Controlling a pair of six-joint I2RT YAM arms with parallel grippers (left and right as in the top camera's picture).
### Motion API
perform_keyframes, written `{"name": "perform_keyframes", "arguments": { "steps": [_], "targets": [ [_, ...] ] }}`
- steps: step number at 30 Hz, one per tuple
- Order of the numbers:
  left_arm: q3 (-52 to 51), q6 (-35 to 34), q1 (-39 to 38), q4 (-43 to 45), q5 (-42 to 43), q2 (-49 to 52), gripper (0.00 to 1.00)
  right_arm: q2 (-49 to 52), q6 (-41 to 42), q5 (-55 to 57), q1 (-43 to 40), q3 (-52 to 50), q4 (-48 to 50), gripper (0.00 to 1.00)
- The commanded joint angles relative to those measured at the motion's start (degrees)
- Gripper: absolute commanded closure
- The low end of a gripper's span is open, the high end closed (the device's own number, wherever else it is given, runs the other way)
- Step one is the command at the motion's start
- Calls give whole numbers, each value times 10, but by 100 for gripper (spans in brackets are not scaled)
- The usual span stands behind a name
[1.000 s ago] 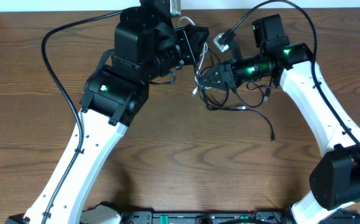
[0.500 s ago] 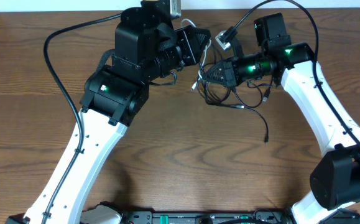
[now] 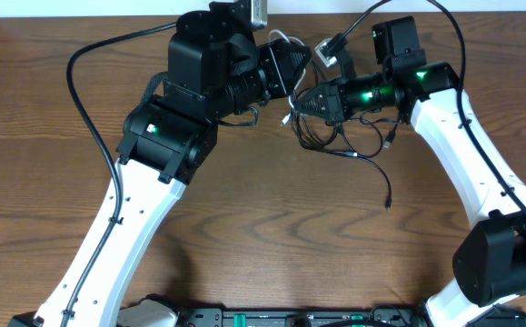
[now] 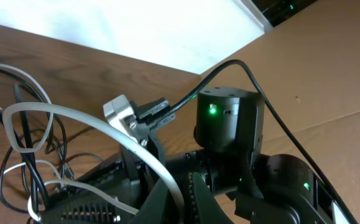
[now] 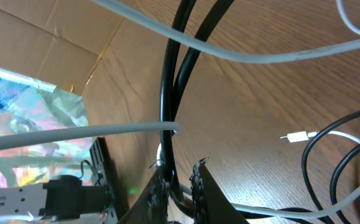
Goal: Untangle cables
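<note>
The cables lie in a tangle (image 3: 335, 136) at the back middle of the wooden table, between my two grippers. My left gripper (image 3: 301, 65) is shut on the white cable (image 4: 74, 115), which loops up from its jaws (image 4: 183, 199) in the left wrist view. My right gripper (image 3: 301, 102) is shut on black cables (image 5: 170, 93) that rise from its jaws (image 5: 178, 177) in the right wrist view. A white plug end (image 5: 295, 135) hangs over the wood. One black cable (image 3: 382, 177) trails toward the front right and ends in a small plug.
A thicker black wire (image 3: 90, 100) curves from the left arm across the back left of the table. A grey camera sits on the right arm's wrist. Cardboard (image 4: 329, 74) stands at the sides of the table. The arm bases sit at the front edge.
The right gripper has moved a little toward the back of the table with its cables. The tangle has been drawn up and back, and the trailing black plug end slid slightly left.
</note>
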Motion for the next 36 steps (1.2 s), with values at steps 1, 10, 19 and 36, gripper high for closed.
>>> {"name": "perform_keyframes", "arguments": {
  "steps": [1, 10, 19, 36],
  "targets": [
    [10, -5, 2, -2, 12, -2, 93, -10, 13, 2, 2, -1, 5, 91],
    [10, -6, 2, -1, 12, -2, 93, -10, 32, 34, 2, -1, 10, 99],
    [10, -5, 47, 5, 11, -16, 93, -10, 111, 282, -6, -1, -56, 99],
    [10, -37, 109, -29, 87, -18, 92, -10, -15, 60, -22, -1, -71, 93]
  ]
}}
